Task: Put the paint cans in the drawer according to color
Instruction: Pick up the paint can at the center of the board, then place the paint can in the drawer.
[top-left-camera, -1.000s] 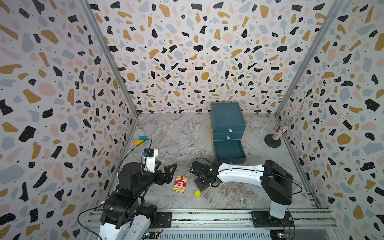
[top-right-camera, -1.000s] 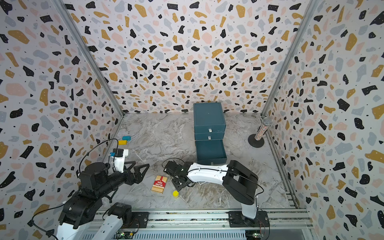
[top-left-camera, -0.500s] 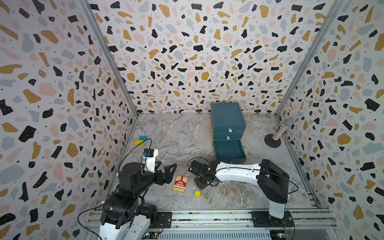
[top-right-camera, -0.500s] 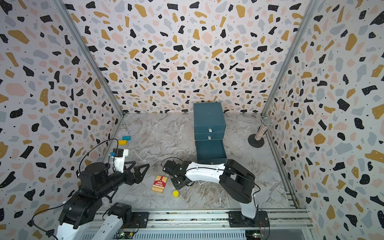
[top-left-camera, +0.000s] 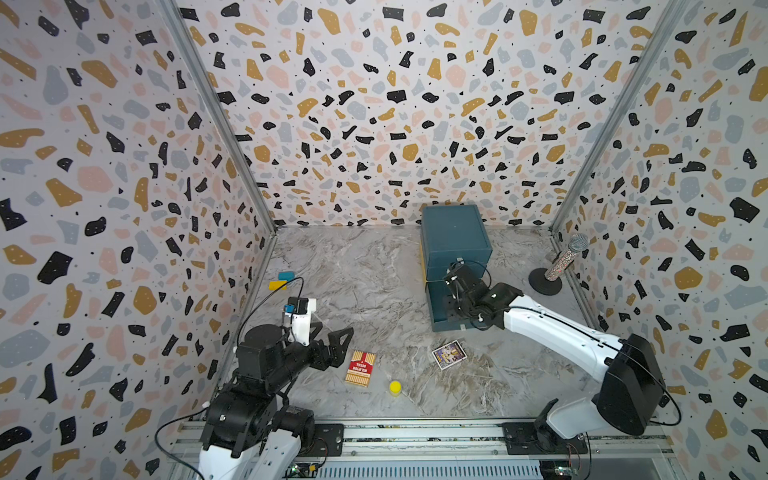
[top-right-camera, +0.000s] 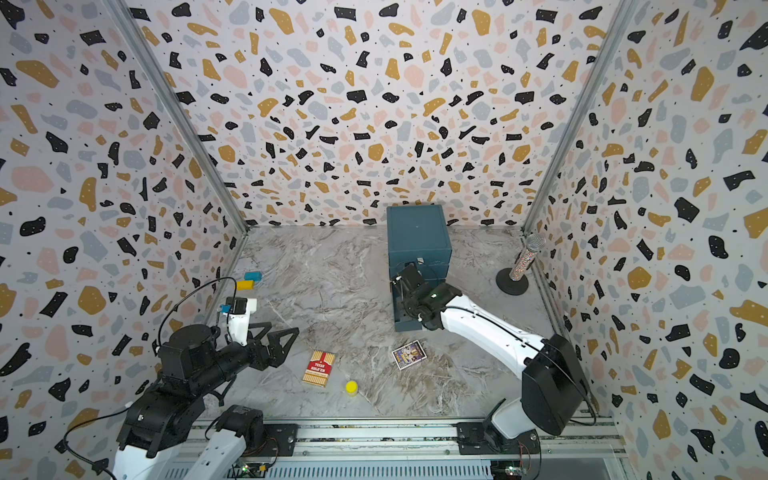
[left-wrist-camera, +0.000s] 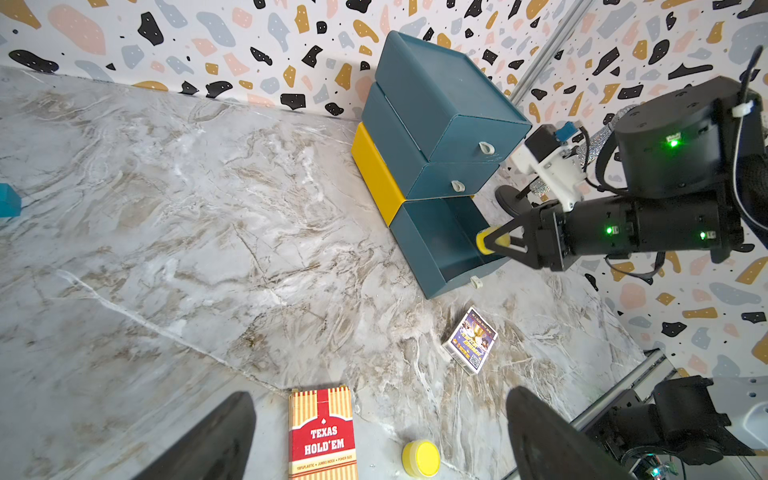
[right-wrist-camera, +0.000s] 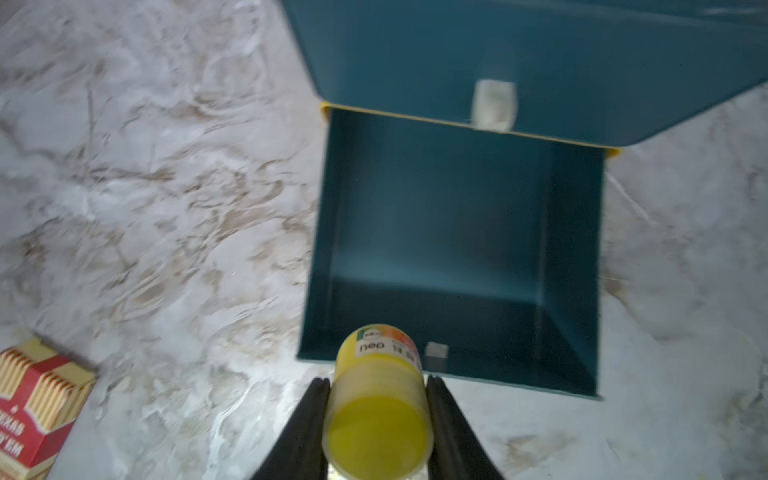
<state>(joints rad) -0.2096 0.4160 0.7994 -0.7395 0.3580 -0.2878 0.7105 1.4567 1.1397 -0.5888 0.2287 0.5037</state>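
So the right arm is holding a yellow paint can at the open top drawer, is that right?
No. The open drawer is the bottom one, not the top; the left wrist view shows it. The right arm does hold a yellow paint can at it.

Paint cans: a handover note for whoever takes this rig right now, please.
Left gripper: open, empty, by the red card box.
Right gripper: shut on a yellow paint can, above the front edge of the open bottom drawer.
Second yellow can: on the table near the card box.
Done: bottom drawer pulled out; it looks empty.
To do: drop this can, fetch the other. No blue or orange cans in view; upper drawers shut.
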